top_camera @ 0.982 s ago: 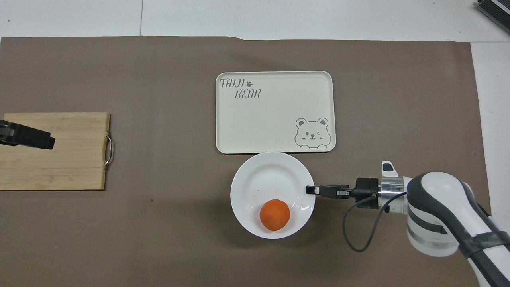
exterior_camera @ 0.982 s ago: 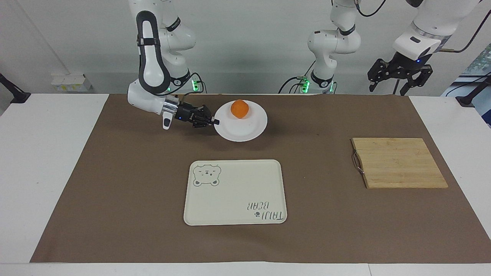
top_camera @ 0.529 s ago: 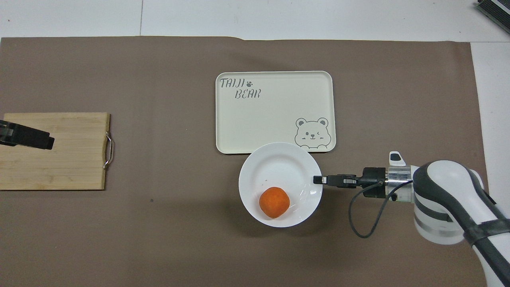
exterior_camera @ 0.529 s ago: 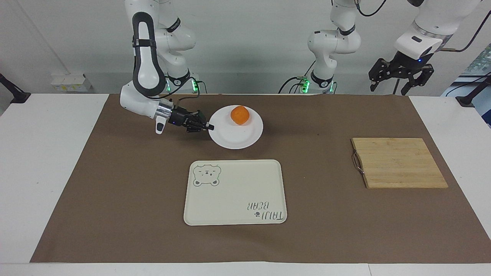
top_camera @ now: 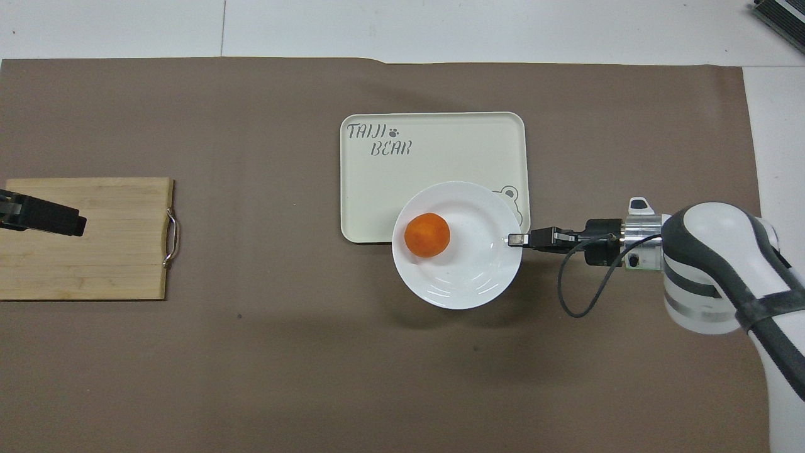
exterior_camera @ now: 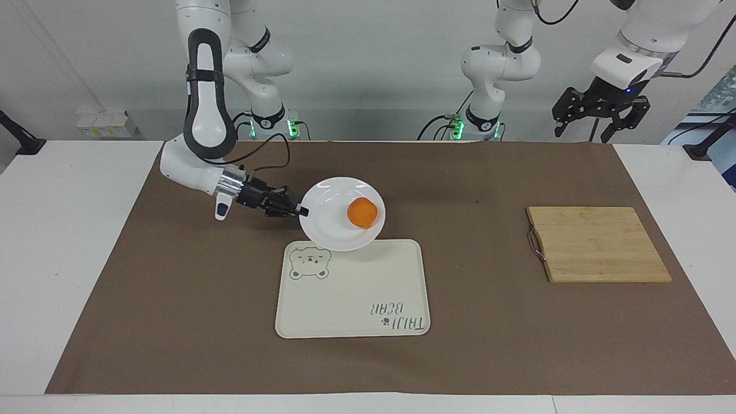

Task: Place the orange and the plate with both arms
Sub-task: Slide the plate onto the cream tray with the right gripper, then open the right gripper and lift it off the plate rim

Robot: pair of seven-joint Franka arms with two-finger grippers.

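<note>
The white plate hangs tilted in the air, partly over the edge of the cream tray that lies nearest the robots. My right gripper is shut on the plate's rim at the right arm's end. The orange lies in the plate, toward the side away from that gripper. From overhead, the plate covers the tray's bear print, with the orange over the tray and the right gripper at the rim. My left gripper waits open, high above the wooden board.
A wooden cutting board with a metal handle lies at the left arm's end of the brown mat. Overhead, the left gripper pokes in above that board. The tray bears a printed name on the part farthest from the robots.
My right gripper has carried the plate away from the robots and over the tray's edge. The plate now tilts, and the orange has rolled across it. The left arm stayed put.
</note>
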